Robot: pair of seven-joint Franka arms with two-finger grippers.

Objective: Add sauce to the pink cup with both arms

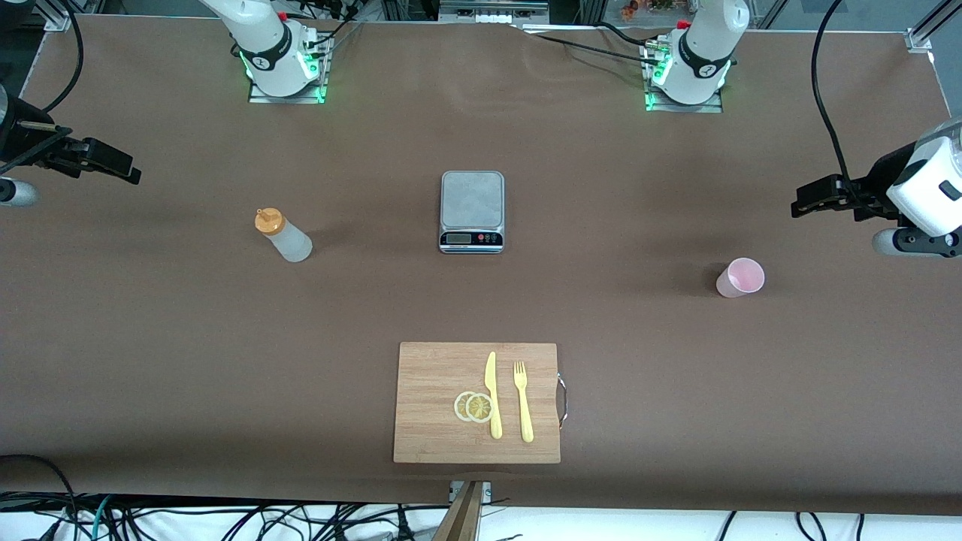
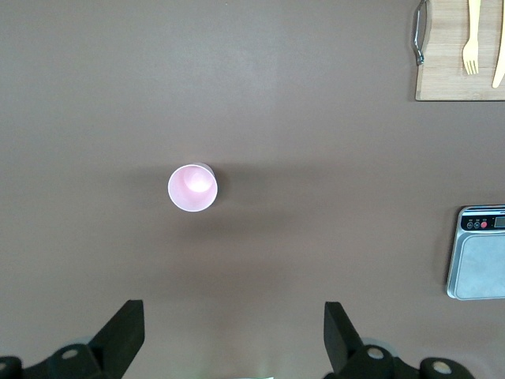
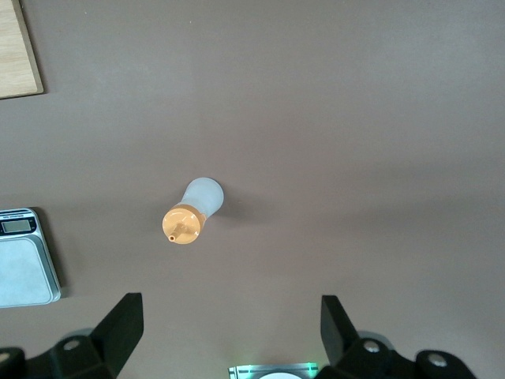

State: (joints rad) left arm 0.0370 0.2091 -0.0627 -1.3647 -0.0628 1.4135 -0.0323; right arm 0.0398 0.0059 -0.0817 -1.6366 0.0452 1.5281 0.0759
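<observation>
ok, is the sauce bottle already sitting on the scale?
No, the sauce bottle stands upright on the bare table, apart from the scale, toward the right arm's end, and the scale's platform has nothing on it.

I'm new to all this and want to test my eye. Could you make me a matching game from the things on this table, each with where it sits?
Things:
1. sauce bottle
2. pink cup
3. kitchen scale
4. yellow fork

Places:
A. on the wooden cutting board
B. toward the left arm's end of the table
C. mid-table, farther from the front camera than the board
D. toward the right arm's end of the table

Pairs: 1-D, 2-B, 3-C, 4-A
</observation>
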